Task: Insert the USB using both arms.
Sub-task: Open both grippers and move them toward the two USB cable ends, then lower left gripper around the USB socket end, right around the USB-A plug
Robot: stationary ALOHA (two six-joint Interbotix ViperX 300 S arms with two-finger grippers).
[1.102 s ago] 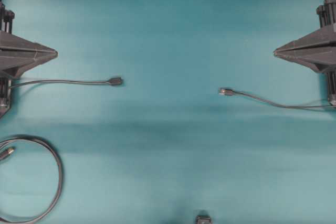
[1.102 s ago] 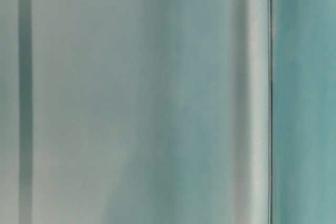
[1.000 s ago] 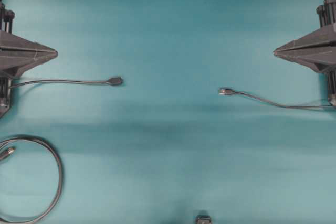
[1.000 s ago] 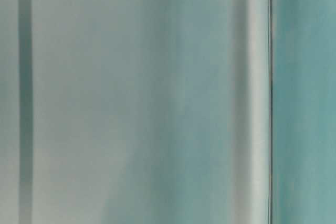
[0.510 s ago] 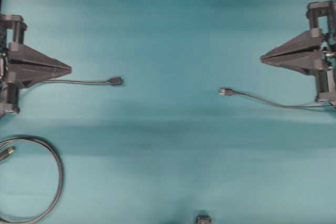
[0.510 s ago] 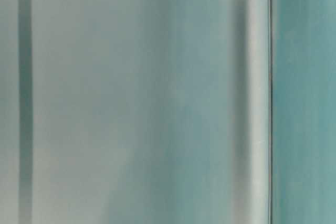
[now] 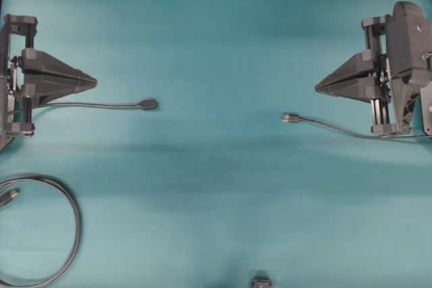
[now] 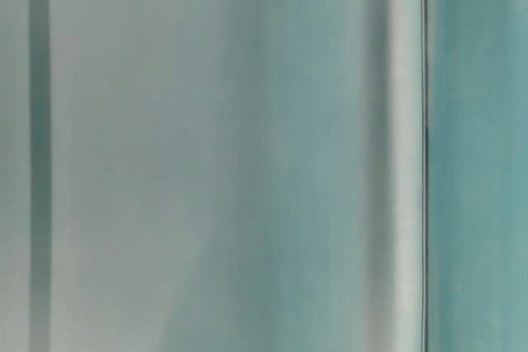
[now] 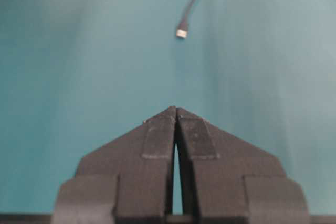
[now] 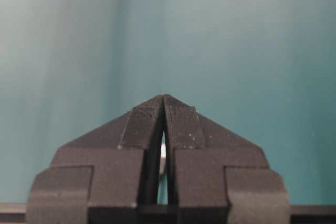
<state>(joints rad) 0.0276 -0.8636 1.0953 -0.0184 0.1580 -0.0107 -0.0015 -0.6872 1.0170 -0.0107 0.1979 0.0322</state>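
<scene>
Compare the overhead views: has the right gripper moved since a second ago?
Yes. The right gripper has advanced leftward and slightly down the picture, closing toward the unmoved USB.

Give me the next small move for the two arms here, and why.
Probably open both grippers while easing in. The left gripper and right gripper are shut and empty, and apart from the cable ends. The USB lies just inward of and below the right tip; the socket end lies further from the left.
</scene>
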